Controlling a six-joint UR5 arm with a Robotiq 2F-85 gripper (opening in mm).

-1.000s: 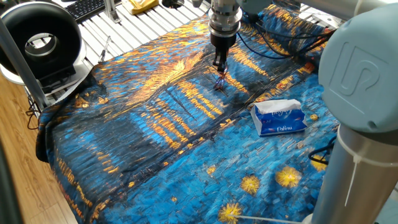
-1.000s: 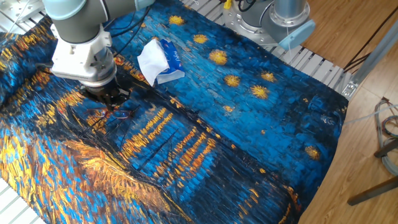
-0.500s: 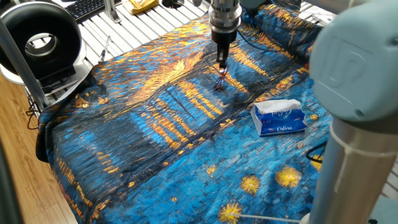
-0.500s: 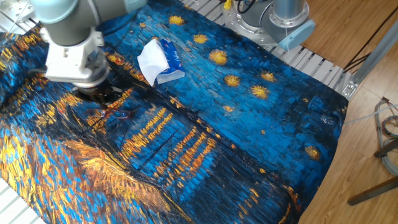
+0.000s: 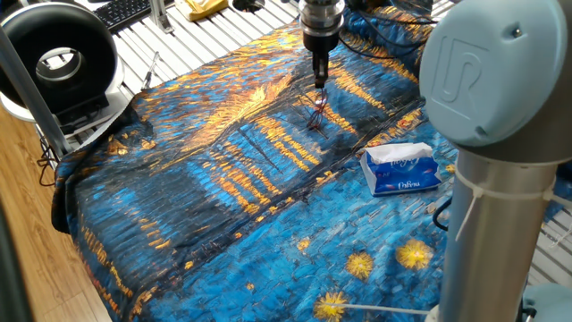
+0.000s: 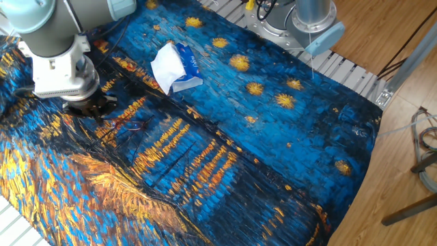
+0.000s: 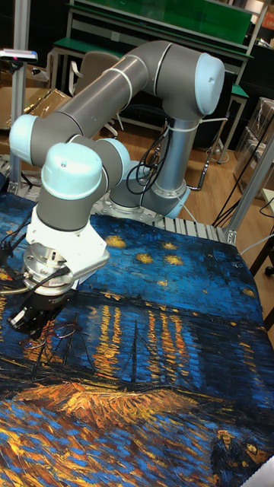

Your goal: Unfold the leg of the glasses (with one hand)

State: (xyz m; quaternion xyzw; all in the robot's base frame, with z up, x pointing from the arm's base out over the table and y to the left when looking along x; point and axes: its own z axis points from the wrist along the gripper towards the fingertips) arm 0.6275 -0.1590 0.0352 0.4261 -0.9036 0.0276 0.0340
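Glasses [image 5: 316,114] lie on the painted cloth [image 5: 223,179] over the surface, near the middle, well apart from the blue tissue pack [image 5: 401,168]. 1 end effector [image 5: 319,82] hangs just above them, not plainly touching; whether it is wide or narrow cannot be told. The leg is too thin to make out, so whether it is unfolded remains uncertain.

A table draped in a blue-and-orange starry-night painted cloth [image 5: 223,206] fills the frame. A blue tissue pack with white tissue showing [image 5: 401,169] lies at right. Small reddish wire-frame glasses [image 5: 316,115] rest upper centre.
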